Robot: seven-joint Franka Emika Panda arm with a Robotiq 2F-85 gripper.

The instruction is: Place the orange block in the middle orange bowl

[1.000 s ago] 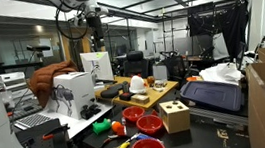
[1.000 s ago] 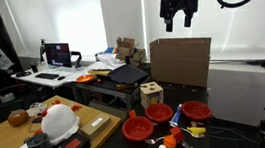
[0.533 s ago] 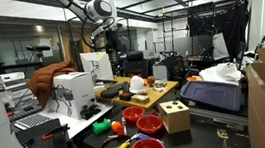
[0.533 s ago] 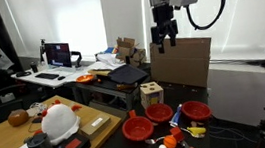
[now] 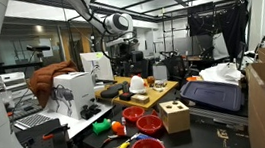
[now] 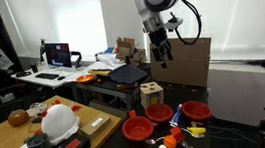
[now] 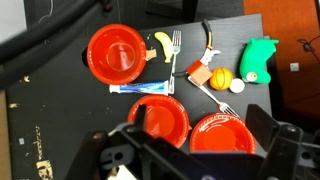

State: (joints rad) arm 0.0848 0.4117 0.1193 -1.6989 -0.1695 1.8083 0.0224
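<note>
In the wrist view the small orange block [image 7: 203, 75] lies on the dark table next to an orange ball [image 7: 221, 80]. Three glossy red-orange bowls show: one far off [image 7: 118, 52], the middle one [image 7: 163, 120] and a third [image 7: 222, 132]. The middle bowl also shows in both exterior views [image 5: 149, 123] [image 6: 159, 112]. My gripper [image 7: 200, 128] is open and empty. It hangs high above the table over the two nearer bowls, as both exterior views show [image 5: 122, 49] [image 6: 160, 53]. All three bowls are empty.
A tan wooden box with holes [image 6: 151, 93] [image 5: 174, 114] stands beside the bowls. Near the block lie a fork [image 7: 172, 55], a banana [image 7: 162, 45], a toothpaste tube [image 7: 140, 89], a white ball [image 7: 236, 86] and a green toy [image 7: 258, 58]. A cardboard box [image 6: 181, 60] stands behind.
The arm has swung down and across from near the ceiling, and the gripper now hangs lower, above the bowls. Nothing on the table has moved.
</note>
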